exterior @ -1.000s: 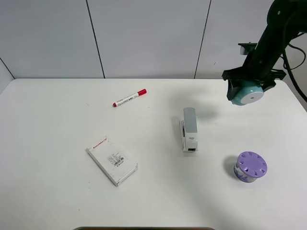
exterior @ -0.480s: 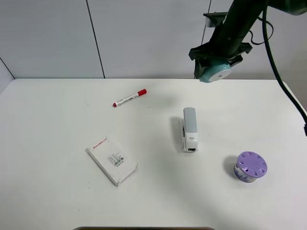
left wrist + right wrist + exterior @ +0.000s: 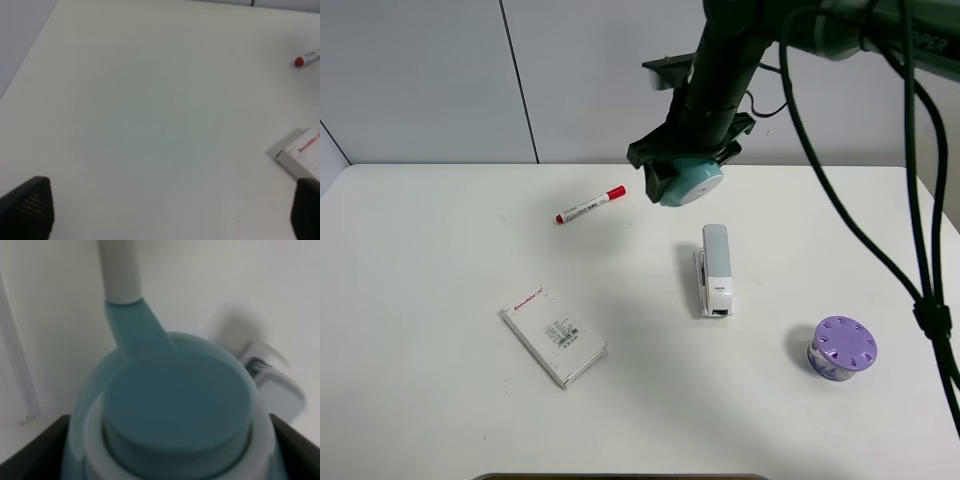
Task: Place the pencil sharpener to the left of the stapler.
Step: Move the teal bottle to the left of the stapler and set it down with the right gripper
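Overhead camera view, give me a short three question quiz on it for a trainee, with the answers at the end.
1. True or false: the pencil sharpener lies loose on the table, no pincer touching it.
2. What stands right of the stapler, nearer the table's front edge? A) red marker B) purple-lidded container C) white box
3. Which of the robot's arms carries the sharpener?
Key: 1 false; 2 B; 3 the right arm, in its right pincer.
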### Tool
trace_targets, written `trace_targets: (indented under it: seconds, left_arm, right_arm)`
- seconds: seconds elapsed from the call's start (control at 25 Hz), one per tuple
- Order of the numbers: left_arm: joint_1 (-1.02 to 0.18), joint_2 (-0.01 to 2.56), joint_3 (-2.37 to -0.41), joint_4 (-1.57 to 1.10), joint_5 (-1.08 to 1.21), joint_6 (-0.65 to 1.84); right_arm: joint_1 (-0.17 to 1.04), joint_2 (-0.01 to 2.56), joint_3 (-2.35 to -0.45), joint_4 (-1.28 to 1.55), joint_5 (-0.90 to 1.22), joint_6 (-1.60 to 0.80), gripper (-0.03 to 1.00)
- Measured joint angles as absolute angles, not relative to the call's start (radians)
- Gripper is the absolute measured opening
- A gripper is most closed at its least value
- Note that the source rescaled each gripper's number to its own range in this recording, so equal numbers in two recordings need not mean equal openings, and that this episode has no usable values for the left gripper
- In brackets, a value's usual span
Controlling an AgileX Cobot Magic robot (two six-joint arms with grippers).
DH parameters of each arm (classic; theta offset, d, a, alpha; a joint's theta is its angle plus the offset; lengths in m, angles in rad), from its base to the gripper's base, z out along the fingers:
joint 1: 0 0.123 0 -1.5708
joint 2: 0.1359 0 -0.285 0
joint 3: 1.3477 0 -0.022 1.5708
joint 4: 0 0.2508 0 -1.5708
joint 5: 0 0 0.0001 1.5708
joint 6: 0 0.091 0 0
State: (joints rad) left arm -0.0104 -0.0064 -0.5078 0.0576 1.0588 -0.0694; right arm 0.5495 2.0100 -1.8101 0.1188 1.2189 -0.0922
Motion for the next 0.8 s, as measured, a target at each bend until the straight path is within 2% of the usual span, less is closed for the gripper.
trace_targets:
  seconds: [0.28, 0.8]
  left_arm:
    - [-0.010, -0.006, -0.508, 0.058, 1.059, -0.069]
    - [-0.010, -0.006, -0.508, 0.058, 1.059, -0.069]
  right_arm:
    - [0.636, 2.103, -1.810, 0.121, 1.219, -0.092, 0.00]
    - [0.645, 2.213, -1.820, 0.157, 1.218, -0.093, 0.00]
